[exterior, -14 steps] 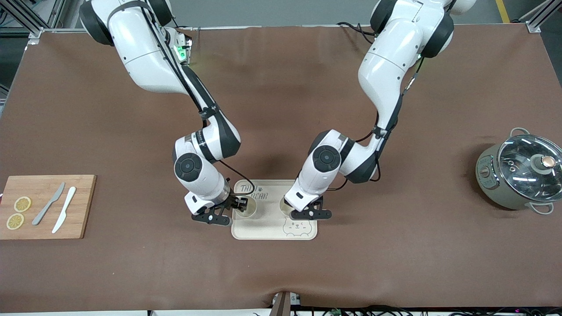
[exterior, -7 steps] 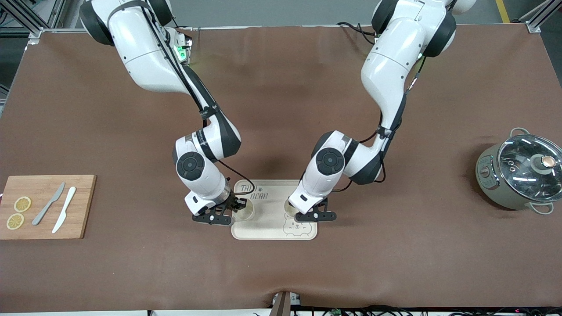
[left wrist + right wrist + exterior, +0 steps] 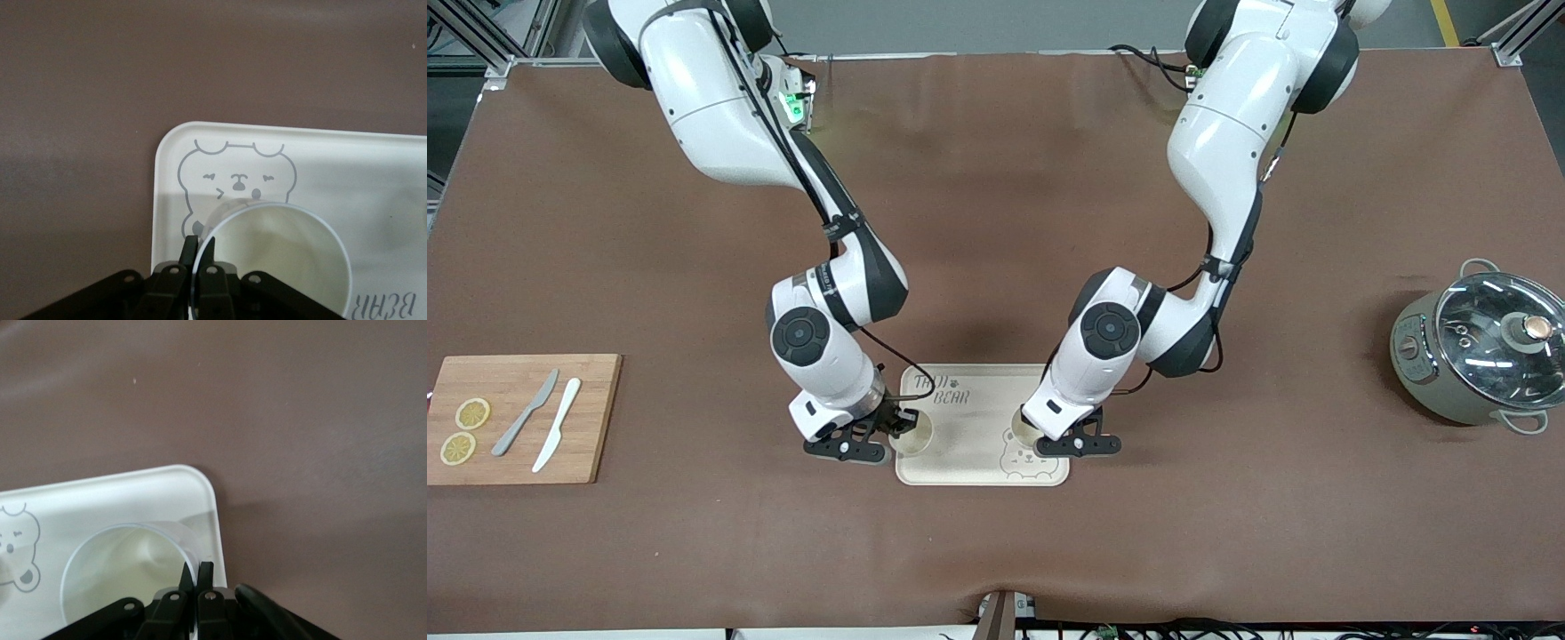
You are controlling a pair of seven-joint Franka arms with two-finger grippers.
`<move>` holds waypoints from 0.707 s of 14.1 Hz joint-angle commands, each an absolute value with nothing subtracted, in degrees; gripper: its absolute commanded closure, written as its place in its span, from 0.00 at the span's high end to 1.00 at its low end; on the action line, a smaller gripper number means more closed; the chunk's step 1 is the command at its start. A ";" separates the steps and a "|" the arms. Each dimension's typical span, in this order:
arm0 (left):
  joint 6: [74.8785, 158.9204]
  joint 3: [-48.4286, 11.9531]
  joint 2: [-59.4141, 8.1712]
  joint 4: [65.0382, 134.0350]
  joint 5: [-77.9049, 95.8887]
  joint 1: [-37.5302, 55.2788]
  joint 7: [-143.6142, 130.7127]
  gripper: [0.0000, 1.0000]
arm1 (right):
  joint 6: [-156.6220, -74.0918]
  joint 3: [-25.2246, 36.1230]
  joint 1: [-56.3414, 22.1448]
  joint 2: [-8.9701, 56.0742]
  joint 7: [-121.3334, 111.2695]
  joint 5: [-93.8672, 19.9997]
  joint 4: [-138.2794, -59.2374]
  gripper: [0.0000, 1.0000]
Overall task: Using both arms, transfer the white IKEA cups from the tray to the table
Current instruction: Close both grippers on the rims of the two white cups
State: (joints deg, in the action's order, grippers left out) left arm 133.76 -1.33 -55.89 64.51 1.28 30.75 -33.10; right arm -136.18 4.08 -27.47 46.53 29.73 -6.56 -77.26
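We see both grippers low at frame centre over the tray [image 3: 969, 444]; right gripper [image 3: 196, 577] jaws clamped on one cup [image 3: 127, 577]; left gripper [image 3: 199, 257] jaws clamped on the other cup [image 3: 280, 260].

Even overhead light, soft shadows

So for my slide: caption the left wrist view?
Left gripper pinching a white cup's rim over the bear-printed tray.
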 commanded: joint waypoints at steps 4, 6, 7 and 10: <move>124.11 -1.23 -51.25 64.86 0.80 29.18 -31.38 0.00 | -133.94 7.91 -24.18 43.16 22.96 -4.13 -77.34 0.00; 122.36 -1.23 -49.23 66.00 0.70 28.92 -31.03 0.00 | -133.86 7.74 -20.15 42.28 17.52 -4.74 -77.34 0.00; 120.60 -1.23 -47.91 66.27 0.79 28.83 -30.94 0.00 | -133.60 7.73 -18.56 42.10 15.40 -4.75 -77.34 0.00; 116.19 -1.49 -39.67 73.44 0.70 27.60 -29.80 0.00 | -133.07 7.56 -14.16 41.49 8.81 -5.01 -77.34 0.00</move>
State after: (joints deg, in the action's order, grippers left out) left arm 117.74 -1.32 -47.41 65.22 1.28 28.38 -31.32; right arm -133.99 8.68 -16.54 42.81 12.14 -5.04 -76.91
